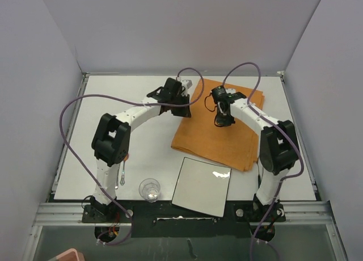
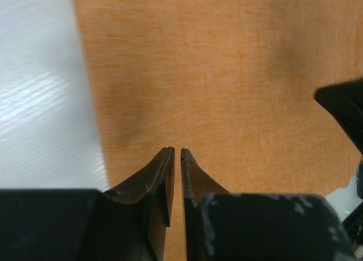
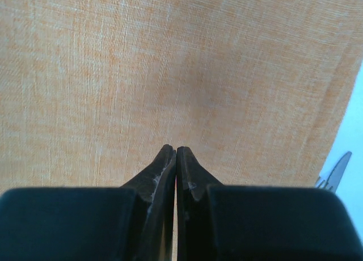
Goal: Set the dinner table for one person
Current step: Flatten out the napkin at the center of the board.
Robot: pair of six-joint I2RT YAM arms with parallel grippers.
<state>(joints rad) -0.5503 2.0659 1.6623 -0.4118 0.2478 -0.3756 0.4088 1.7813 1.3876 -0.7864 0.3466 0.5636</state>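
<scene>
Left claw [image 2: 176, 152] just inside cloth [image 2: 227, 74] edge

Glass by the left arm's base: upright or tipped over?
Upright: the glass shows a round rim from above, standing on the table.

Left pincer [image 2: 176, 150], right pincer [image 3: 175, 147], both closed (left barely)

Cloth [image 1: 218, 130] lies on the table [image 1: 142, 142], right of centre. Plate [image 1: 201, 186] sits on the table just in front of the cloth. Glass [image 1: 150, 189] stands front-left of the cloth. Utensil [image 1: 122, 173] lies farther left. Fork [image 3: 334, 173] lies just beside the cloth's edge.
</scene>
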